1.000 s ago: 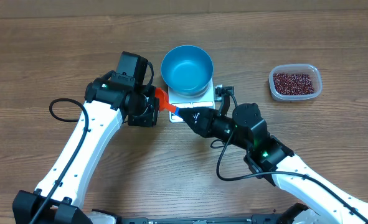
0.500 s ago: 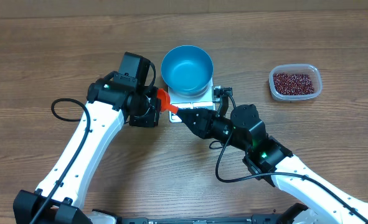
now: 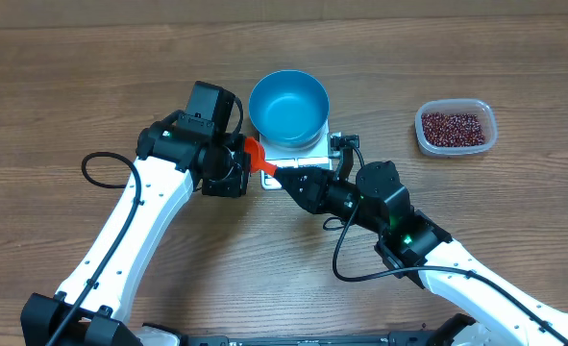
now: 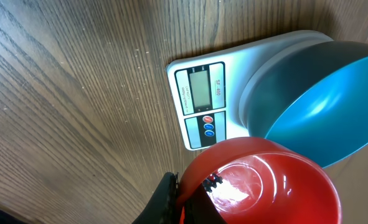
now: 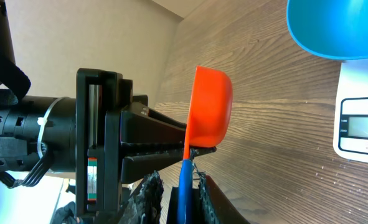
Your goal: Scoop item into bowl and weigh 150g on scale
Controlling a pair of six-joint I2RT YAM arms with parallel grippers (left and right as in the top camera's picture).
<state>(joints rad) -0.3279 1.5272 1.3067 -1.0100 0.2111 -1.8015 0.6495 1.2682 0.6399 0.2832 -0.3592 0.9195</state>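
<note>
Reaching in from the lower left with the left arm (image 3: 135,207), elbow bent, wrist turned rightward. Clamping the left gripper (image 5: 174,148) tight on the rim of the scoop (image 5: 210,102). Stretching from the lower right with the right arm (image 3: 476,274). Straddling the scoop's handle with the right gripper (image 3: 287,179), fingers (image 5: 151,193) close on either side; unclear whether touching.

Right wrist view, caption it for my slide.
Left tool grips the orange scoop, whose blue handle sits within the right tool.
</note>
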